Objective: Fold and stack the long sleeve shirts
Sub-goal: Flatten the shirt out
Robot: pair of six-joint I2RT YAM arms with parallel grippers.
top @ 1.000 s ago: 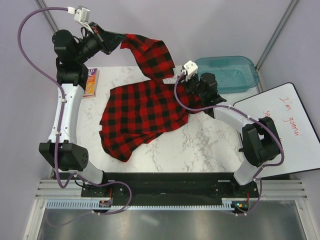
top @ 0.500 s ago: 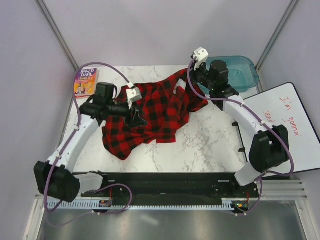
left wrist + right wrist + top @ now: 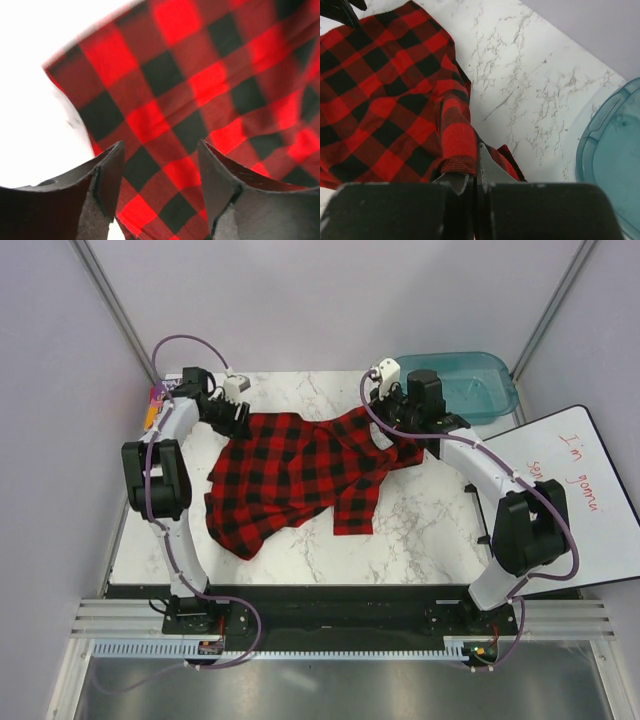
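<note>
Top external view: shirt (image 3: pixel 290 475) lies on table (image 3: pixel 420 525), near teal bin (image 3: pixel 478 390)

A robotics lab cell: grey panel walls (image 3: pixel 300 300), metal frame strut (image 3: pixel 110 302), whiteboard (image 3: pixel 590 515).

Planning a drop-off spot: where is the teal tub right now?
In the top view, the teal tub sits at the far right corner of the table, just right of the plaid shirt and beyond the whiteboard.
</note>
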